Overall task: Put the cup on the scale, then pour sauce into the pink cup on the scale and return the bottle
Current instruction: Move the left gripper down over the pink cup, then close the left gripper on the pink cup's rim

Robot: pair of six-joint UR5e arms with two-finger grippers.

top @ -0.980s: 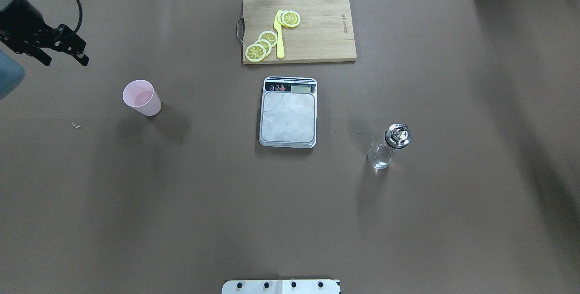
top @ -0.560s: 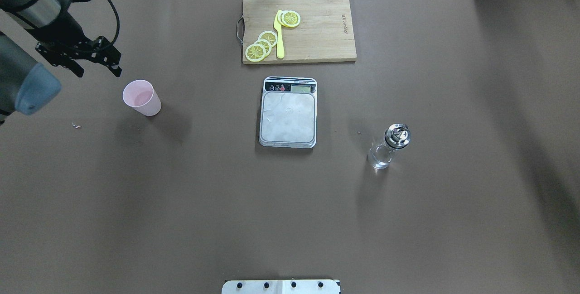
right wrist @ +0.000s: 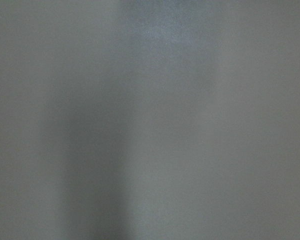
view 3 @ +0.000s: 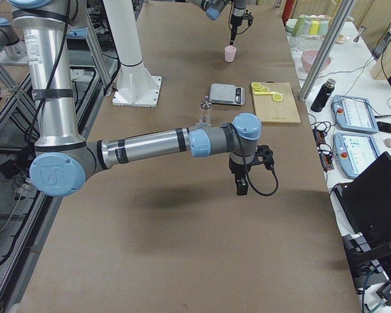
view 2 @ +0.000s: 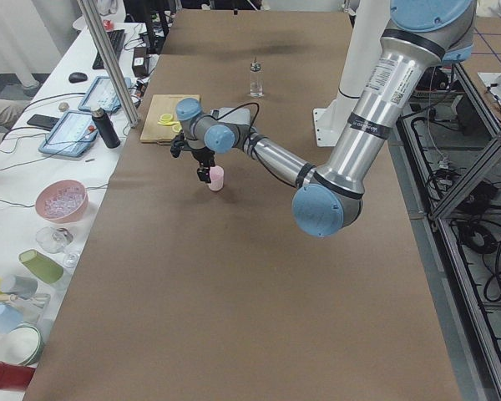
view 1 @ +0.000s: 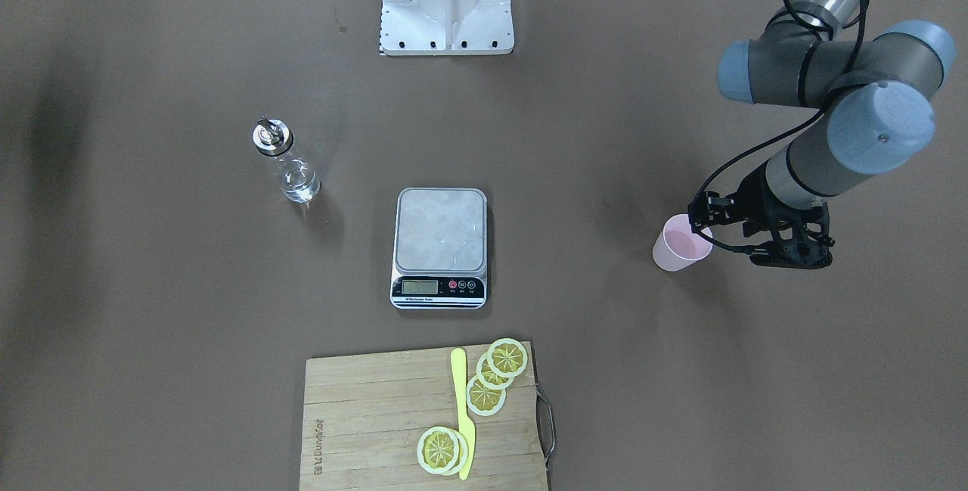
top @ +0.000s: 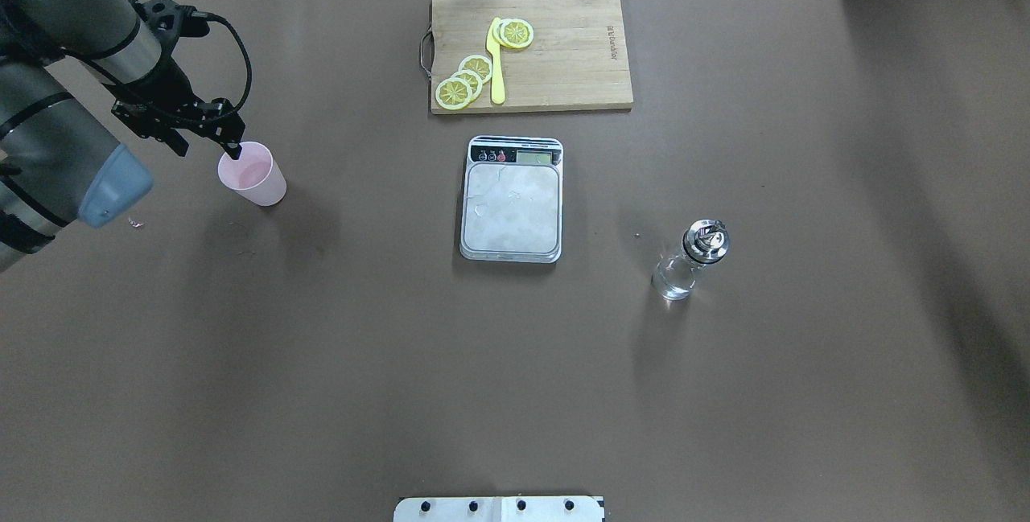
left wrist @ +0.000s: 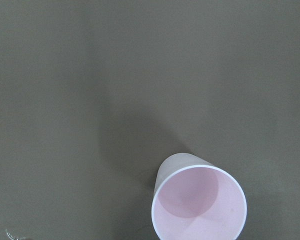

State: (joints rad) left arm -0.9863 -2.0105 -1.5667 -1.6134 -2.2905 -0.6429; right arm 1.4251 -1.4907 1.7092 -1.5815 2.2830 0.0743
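One left gripper [top: 209, 149], wide-spread, beside cup [top: 253, 174]

The left arm [top: 48, 136] and right arm [view 3: 150, 141]: silver-grey tubes, pale blue joint caps, 2 black bands on the right. Black cable [top: 245, 55] loops behind black fingers [top: 233, 150]. White base [top: 499, 509], 4 black screws [top: 472, 506].
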